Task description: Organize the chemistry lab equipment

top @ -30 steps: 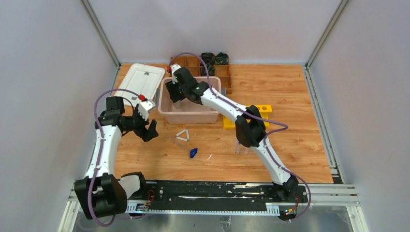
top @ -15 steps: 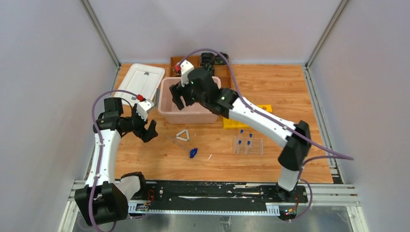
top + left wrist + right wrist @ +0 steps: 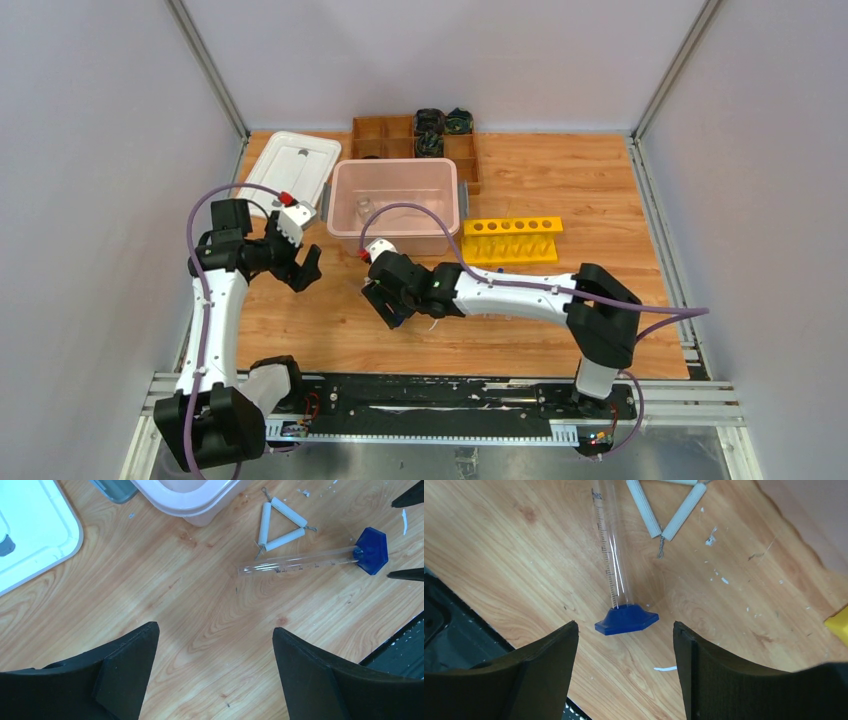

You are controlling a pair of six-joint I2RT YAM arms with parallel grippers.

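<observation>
A clear graduated cylinder (image 3: pixel 611 555) lies flat on the wooden table, its blue base (image 3: pixel 626 620) towards my right gripper (image 3: pixel 625 629). That gripper hovers open just above the base, with nothing between its fingers. The white triangle (image 3: pixel 674 510) lies just past the cylinder. In the left wrist view the cylinder (image 3: pixel 300 560), its blue base (image 3: pixel 371 550) and the triangle (image 3: pixel 282 527) lie ahead to the right. My left gripper (image 3: pixel 214 630) is open over bare wood, well short of them. A small clear glass piece (image 3: pixel 365 208) sits inside the pink bin (image 3: pixel 345 195).
The bin's white lid (image 3: pixel 290 165) lies at the back left. A yellow test-tube rack (image 3: pixel 510 240) stands right of the bin, and a wooden compartment box (image 3: pixel 400 135) stands behind it. The right arm stretches low across the front middle of the table.
My right arm has left the pink bin and swung down to the front of the table, over the cylinder's blue base. The left gripper shifted slightly back and opened a little wider.
</observation>
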